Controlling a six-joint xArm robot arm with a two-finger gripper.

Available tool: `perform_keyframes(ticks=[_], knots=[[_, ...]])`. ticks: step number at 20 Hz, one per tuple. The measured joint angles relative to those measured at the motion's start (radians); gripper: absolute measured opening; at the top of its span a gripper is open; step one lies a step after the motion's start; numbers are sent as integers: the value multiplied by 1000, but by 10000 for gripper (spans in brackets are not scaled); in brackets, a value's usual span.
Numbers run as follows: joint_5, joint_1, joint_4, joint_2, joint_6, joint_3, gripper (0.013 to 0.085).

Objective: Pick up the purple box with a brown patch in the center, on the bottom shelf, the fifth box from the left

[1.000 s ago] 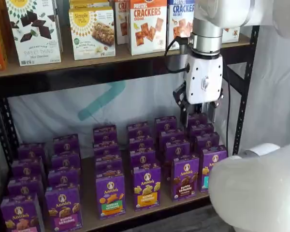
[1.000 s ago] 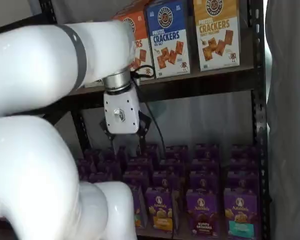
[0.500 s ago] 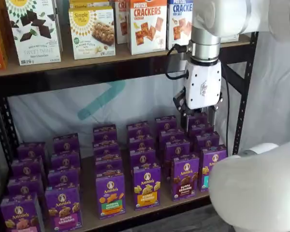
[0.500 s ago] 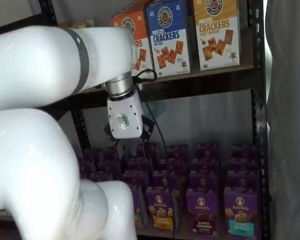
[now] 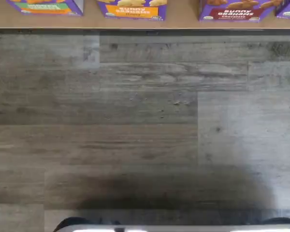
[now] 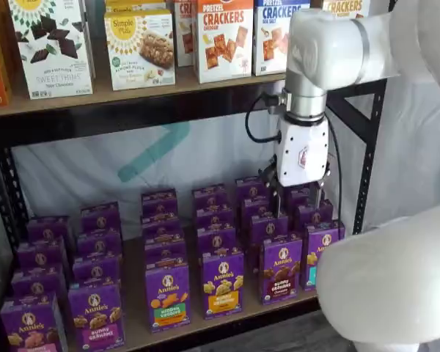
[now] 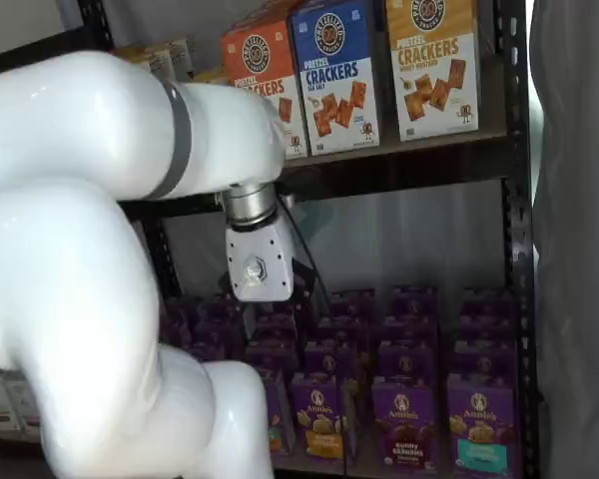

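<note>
The purple box (image 6: 281,268) with the dark brown centre panel stands upright at the front of its row on the bottom shelf (image 6: 135,302). It also shows as the purple box (image 7: 403,421) in the other shelf view, and the wrist view catches its lower edge (image 5: 236,11) on the board (image 5: 183,20). My gripper (image 6: 298,204) hangs over the floor in front of the shelf, higher than the box. Its two black fingers point down with a plain gap between them, open and holding nothing. Its white body (image 7: 260,265) shows too.
Rows of purple cartons fill the bottom shelf, among them a yellow-orange-panel one (image 6: 222,284) to the left and a teal-panel one (image 7: 478,431) to the right. Cracker boxes (image 6: 223,37) stand on the upper tier. A black upright (image 6: 368,154) and the arm's white link (image 6: 385,286) are close by. Grey plank floor (image 5: 145,125) lies in front of the shelf.
The gripper has come down and shifted a little left toward the rows of purple cartons. Its fingers stay open.
</note>
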Motion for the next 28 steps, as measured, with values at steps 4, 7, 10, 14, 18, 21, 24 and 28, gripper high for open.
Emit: perform_keyframes(ticks=[4, 7, 10, 14, 18, 21, 24, 28], knots=[[-85, -4, -10, 60, -1, 29, 850], [-157, -16, -15, 114, -10, 48, 850], [-232, -33, -13, 185, -29, 59, 850], [-352, -62, -1, 296, -66, 65, 850], [-474, -87, -10, 436, -88, 51, 850], [-564, -105, -7, 524, -109, 44, 850], [-637, -124, -21, 610, -116, 29, 850], [-739, -156, -48, 734, -125, 1, 850]])
